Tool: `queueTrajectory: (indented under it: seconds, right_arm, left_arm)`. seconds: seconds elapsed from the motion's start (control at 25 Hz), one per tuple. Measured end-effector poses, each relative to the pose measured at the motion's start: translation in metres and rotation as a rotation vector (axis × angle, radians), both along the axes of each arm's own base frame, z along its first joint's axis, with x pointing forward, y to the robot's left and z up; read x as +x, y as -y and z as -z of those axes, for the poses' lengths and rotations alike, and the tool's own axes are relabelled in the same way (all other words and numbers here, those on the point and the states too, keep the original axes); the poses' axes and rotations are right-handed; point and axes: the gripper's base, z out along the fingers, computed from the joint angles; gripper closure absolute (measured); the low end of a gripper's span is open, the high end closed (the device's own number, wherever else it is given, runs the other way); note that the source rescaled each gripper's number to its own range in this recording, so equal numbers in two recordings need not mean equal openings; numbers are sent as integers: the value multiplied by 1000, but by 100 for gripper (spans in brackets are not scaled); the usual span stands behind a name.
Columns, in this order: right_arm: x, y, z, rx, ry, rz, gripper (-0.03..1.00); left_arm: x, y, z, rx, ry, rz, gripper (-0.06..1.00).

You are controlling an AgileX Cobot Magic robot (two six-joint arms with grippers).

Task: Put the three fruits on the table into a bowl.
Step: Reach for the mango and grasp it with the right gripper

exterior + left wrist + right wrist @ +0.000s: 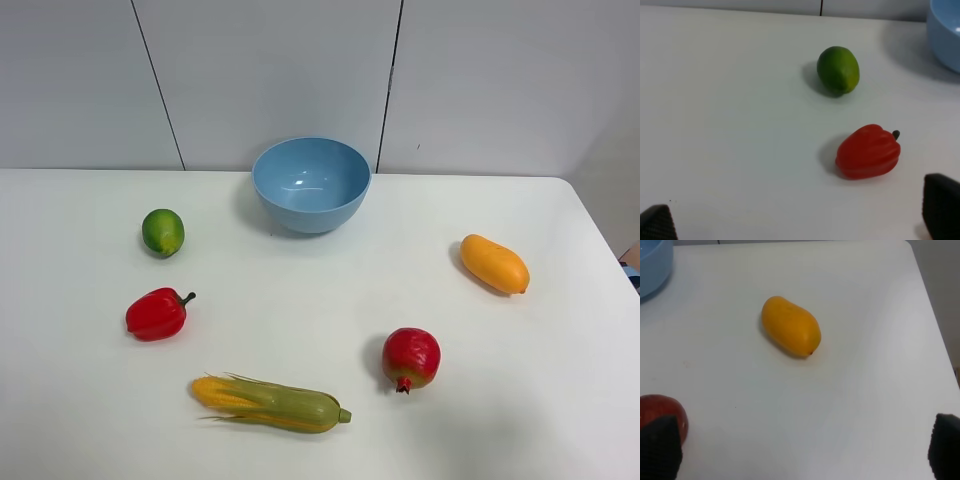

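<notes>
Right end effector spread wide; mango lies ahead, well apart.

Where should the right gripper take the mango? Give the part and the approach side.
Grip the mango around its thick middle, from straight above with the right gripper, jaws closing across the short width. It lies flat on the table, oblong, with bare tabletop on both long sides.
</notes>
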Motion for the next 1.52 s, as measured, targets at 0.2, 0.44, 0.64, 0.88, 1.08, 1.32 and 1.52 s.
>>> queueTrajectory:
  seconds: [0.2,0.44,0.64,0.88,1.08,1.32,1.52]
  right_arm:
    - [0,0,0,0,0,0,-3]
    - [0,0,0,0,0,0,-3]
    - [0,0,0,0,2,0,-3]
    - [32,3,-28,-122,-41,13,-3]
    - [91,5,-52,-312,-67,6,-3]
    - [177,-7,-40,-267,-198,22,-3]
    - [247,-20,-7,-295,-373,-60,-3]
  left_arm:
    - [0,0,0,0,0,0,-6]
    - [0,0,0,0,0,0,-6]
    - [0,0,0,0,0,0,-6]
    - [0,0,0,0,0,0,-6]
    - [0,0,0,0,0,0,-6]
    - [0,0,0,0,0,0,-6]
    - [0,0,0,0,0,0,-6]
